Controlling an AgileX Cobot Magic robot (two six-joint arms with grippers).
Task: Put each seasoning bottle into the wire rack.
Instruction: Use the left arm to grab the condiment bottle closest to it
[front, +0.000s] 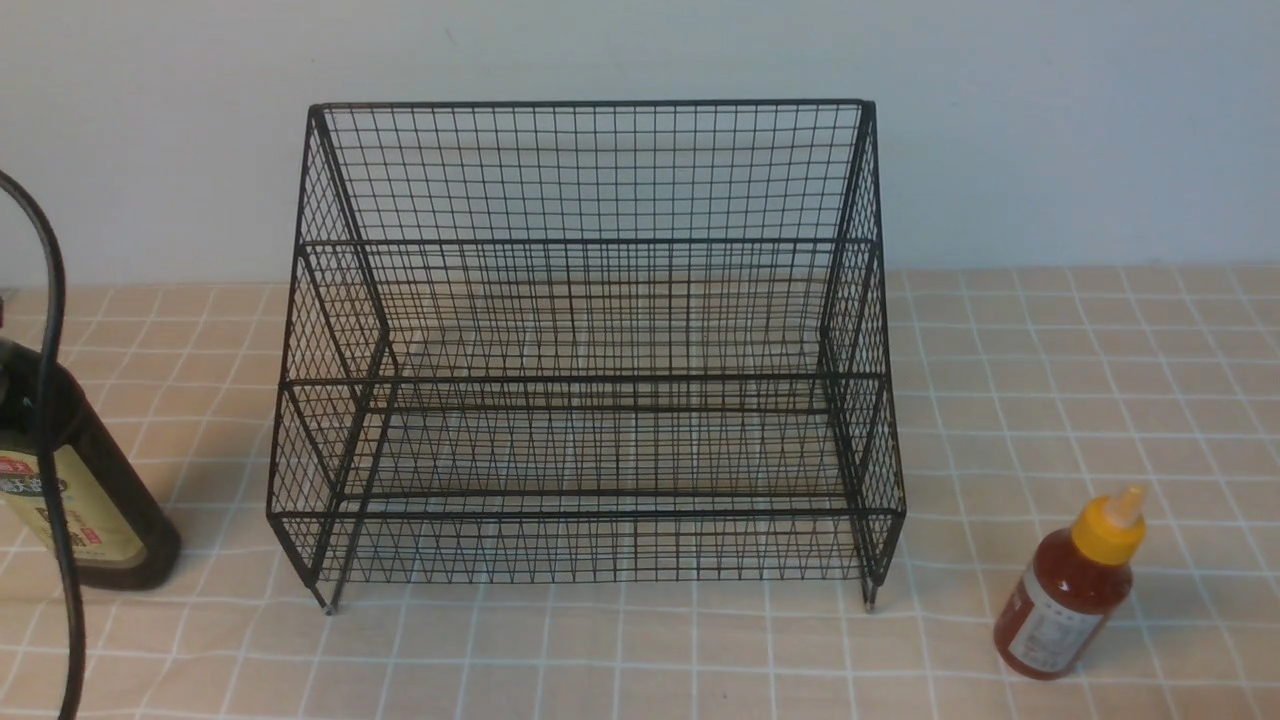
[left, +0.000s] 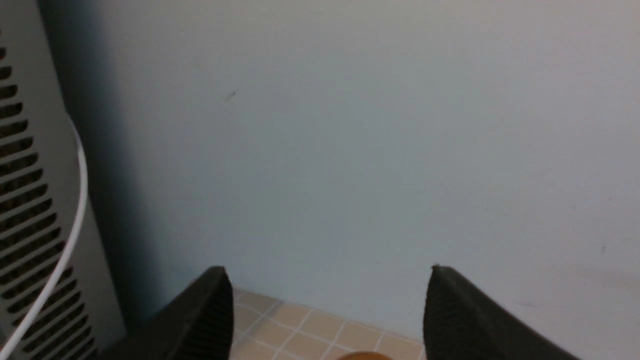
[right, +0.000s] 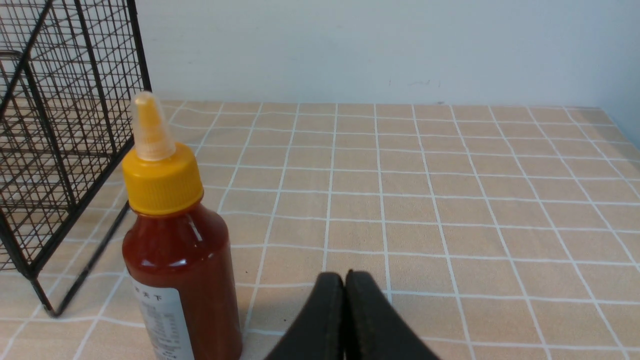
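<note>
- We see a table (front: 1100, 380) covered in a beige cloth with white checks, running back to a plain pale wall (front: 1000, 150)
- The black wire rack (front: 590, 242) stands on its short feet in the middle of the table, its tall back toward the wall and its stepped tiers facing us; we find no bottle on any tier
- The tall dark bottle (front: 105, 500) stands on the cloth at the far left edge of the front view, left of the rack and apart from it; a black cable (front: 50, 400) crosses in front of it and its top is out of sight
- The small red sauce bottle (front: 1070, 590) with the yellow nozzle cap stands on the cloth to the right of the rack's front corner, near it but not touching
- The left gripper (left: 326, 272) has its two dark fingers (left: 210, 310) spread wide with nothing clamped between them; we make out only wall, cloth and a sliver of something orange at the frame edge between them
- The right gripper (right: 345, 280) has its fingertips pressed together on nothing, well above the cloth and short of the red sauce bottle (right: 180, 260), with the rack's side (right: 60, 125) beyond
</note>
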